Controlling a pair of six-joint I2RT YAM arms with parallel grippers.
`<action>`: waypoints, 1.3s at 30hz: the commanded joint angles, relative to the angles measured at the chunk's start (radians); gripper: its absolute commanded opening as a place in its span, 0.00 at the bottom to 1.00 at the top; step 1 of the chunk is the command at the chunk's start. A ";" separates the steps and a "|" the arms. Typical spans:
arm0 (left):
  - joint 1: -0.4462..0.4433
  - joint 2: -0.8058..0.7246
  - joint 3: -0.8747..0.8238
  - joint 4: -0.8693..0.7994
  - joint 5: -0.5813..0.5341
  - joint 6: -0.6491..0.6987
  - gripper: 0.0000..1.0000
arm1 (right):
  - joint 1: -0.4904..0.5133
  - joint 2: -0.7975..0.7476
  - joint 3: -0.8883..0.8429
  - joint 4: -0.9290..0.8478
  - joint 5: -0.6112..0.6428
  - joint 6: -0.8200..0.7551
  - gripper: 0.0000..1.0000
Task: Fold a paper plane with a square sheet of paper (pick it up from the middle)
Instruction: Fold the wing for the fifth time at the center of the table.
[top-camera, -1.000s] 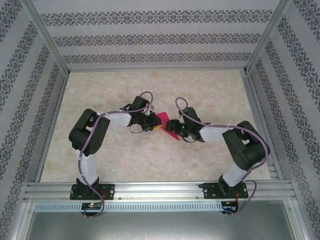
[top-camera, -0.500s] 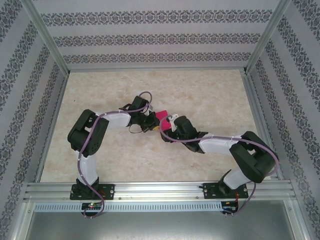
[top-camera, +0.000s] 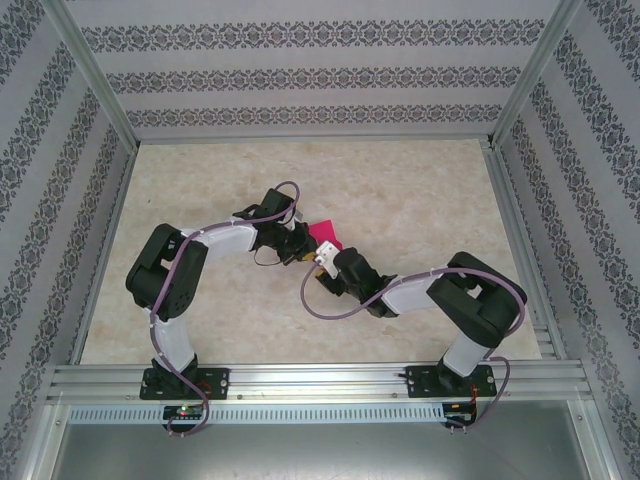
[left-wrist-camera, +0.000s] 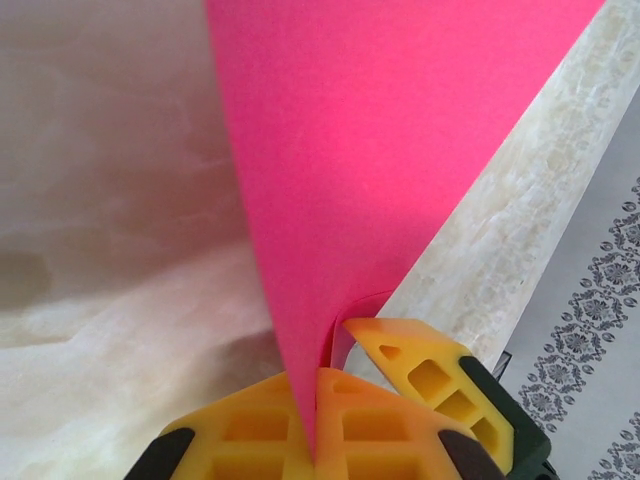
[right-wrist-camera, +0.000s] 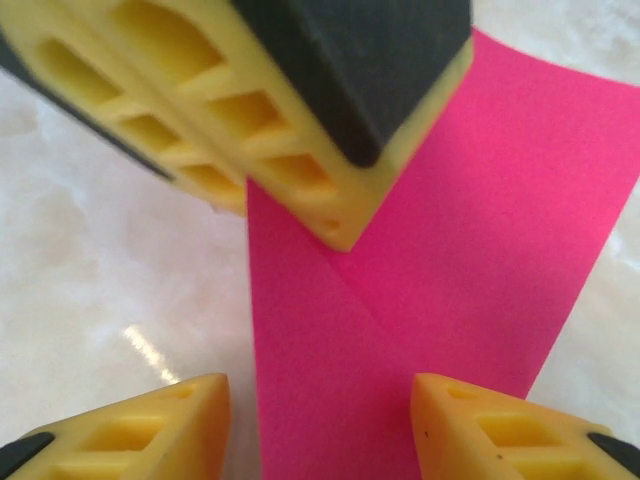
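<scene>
Between clenched left fingers (left-wrist-camera: 262, 440): pink sheet (left-wrist-camera: 380, 150); right fingers (right-wrist-camera: 500, 425) spread, straddling it.

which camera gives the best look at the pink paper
Right wrist: the pink paper shows broad and sharp, its diagonal crease plain. Left wrist shows a tapering sheet pinched in the left gripper. Top external shows a small, distant corner.

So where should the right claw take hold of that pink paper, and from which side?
Probably the free end of the pink paper, away from where the left gripper pinches it. It is thin and flat, so the open right gripper, straddling its width, would likely do better coming edge-on, one finger on each face.
</scene>
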 joint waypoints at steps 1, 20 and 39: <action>0.001 -0.027 0.024 -0.043 -0.009 -0.027 0.04 | 0.015 0.027 -0.011 0.161 0.097 -0.066 0.46; 0.076 -0.042 0.078 -0.141 -0.006 0.043 0.29 | 0.020 0.053 -0.025 0.175 0.080 -0.073 0.08; 0.188 -0.218 -0.114 0.020 -0.038 0.128 0.52 | -0.073 0.054 0.013 0.135 -0.291 0.377 0.00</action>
